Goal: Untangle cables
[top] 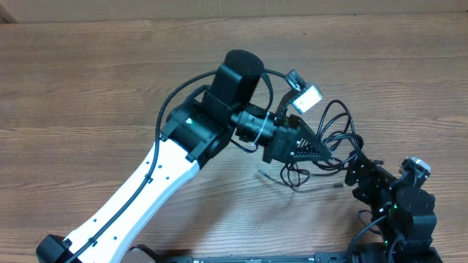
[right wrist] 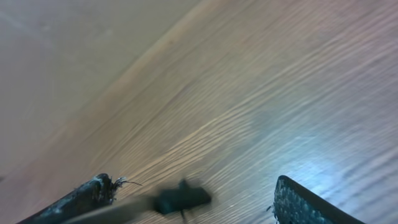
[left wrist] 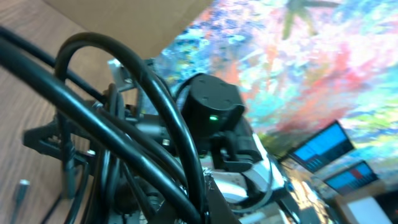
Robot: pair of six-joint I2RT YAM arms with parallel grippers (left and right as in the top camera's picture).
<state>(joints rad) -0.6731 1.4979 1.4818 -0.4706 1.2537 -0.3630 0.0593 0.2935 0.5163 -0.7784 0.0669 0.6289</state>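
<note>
The cables (top: 333, 139) are thin black cords looped in a tangle right of the table's middle. My left gripper (top: 319, 152) reaches into this tangle from the left and is shut on the cables. In the left wrist view the cables (left wrist: 143, 106) arc thick and close across my left gripper (left wrist: 202, 202), and a silver-tipped plug (left wrist: 20, 190) lies on the wood. My right gripper (top: 356, 169) sits at the tangle's lower right. Its jaws stand open in the right wrist view, where a blurred black plug (right wrist: 183, 199) on a cord lies between the fingers (right wrist: 93, 193) without being gripped.
The wooden table (top: 88, 88) stretches left and back. My white left arm (top: 146, 190) crosses from the bottom left. The black right arm (top: 406, 208) fills the bottom right corner. A lit white camera block (top: 307, 97) sits just behind the tangle.
</note>
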